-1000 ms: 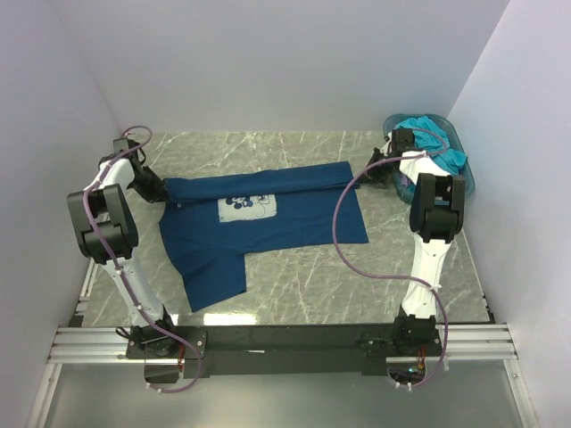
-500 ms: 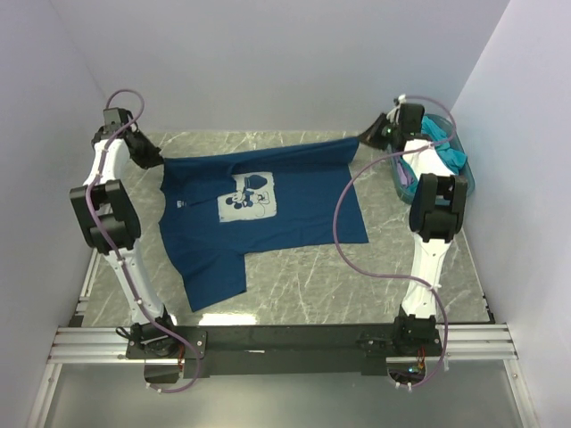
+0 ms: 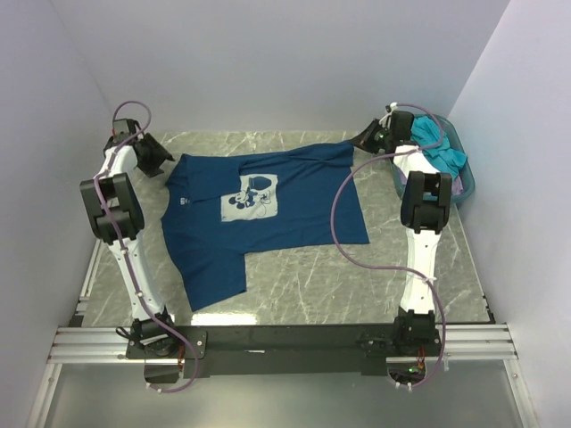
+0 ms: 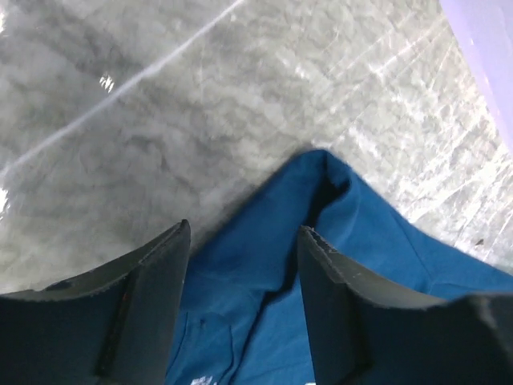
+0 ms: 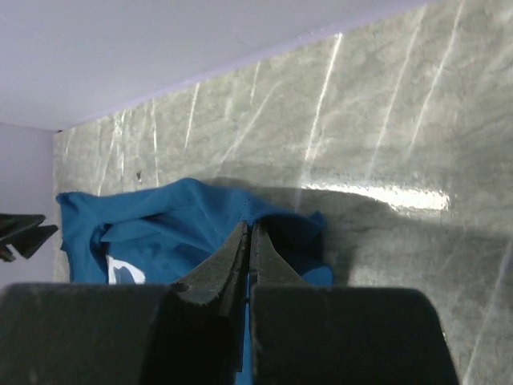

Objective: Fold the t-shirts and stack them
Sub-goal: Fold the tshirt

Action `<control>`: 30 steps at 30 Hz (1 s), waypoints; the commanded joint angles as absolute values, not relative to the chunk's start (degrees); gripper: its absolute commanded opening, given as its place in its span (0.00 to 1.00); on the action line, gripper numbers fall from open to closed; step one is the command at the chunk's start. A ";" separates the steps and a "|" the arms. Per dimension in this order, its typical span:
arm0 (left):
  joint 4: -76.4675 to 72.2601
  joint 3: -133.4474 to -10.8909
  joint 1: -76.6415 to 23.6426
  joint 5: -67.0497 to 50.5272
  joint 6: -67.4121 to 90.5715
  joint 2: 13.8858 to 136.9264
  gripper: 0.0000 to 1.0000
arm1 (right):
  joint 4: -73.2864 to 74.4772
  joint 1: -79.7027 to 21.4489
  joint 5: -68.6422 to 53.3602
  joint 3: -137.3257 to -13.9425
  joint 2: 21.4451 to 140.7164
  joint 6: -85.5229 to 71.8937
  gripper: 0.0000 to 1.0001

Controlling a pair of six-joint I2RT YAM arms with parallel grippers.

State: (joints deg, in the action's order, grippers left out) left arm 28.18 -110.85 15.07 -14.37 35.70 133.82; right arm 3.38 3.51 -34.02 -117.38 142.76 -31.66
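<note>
Since a sec ago both arms were swung toward the far wall and the navy t-shirt (image 3: pixel 268 223) was pulled out flat, so the white print (image 3: pixel 248 198) is now fully shown; the left claw (image 3: pixel 153 157) was opened in that time.

Near side: the shirt's near sleeve is laid flat on the desk (image 3: pixel 312 276), its end close to the left arm's base. Mid: the body is spread w/ neck to the left, hem to the right.

Far side: the left claw's jaws are held apart over the far-left corner, nothing gripped; cloth there is seen rumpled btwn the fingers (image 4: pixel 152 297) in the wrist view. The right claw (image 3: pixel 370 139) is pinched together on the far-right hem corner, which is lifted off the desk.

Risk: w/ one corner freed, any pull by the right arm could drag the shirt askew or bunch it. That arm's cable (image 3: pixel 337 214), looped above the hem side, could snag cloth too.

Far right: a turquoise t-shirt (image 3: pixel 442 153) is held in the teal basket (image 3: pixel 466 185), heaped above the rim; anything under it can't be made out.
</note>
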 commanded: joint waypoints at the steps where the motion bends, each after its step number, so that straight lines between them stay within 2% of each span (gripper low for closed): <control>1: 25.48 -106.98 13.45 -10.39 34.63 124.40 0.62 | 1.14 3.16 -34.01 -120.32 140.89 -30.59 0.01; 5: 31.27 -100.82 9.68 -3.63 33.57 118.49 0.59 | 1.67 3.16 -34.10 -119.97 140.36 -30.15 0.02; 6: 32.59 -98.90 9.06 -2.39 33.66 117.87 0.56 | 1.58 2.99 -34.19 -119.71 140.27 -30.06 0.02; 7: 33.83 -98.09 8.36 -1.33 33.66 116.99 0.47 | 1.58 3.08 -34.19 -119.45 140.01 -30.06 0.02; 10: 37.35 -95.89 6.16 -0.17 33.57 116.46 0.40 | 1.06 3.16 -34.54 -118.30 139.31 -30.23 0.02; 21: 40.87 -95.53 2.73 -0.09 33.66 119.97 0.40 | 1.49 3.08 -34.89 -116.89 138.25 -29.53 0.02; 30: 41.31 -95.36 1.67 -0.09 33.66 122.43 0.35 | 2.20 3.16 -34.72 -116.98 137.90 -28.92 0.02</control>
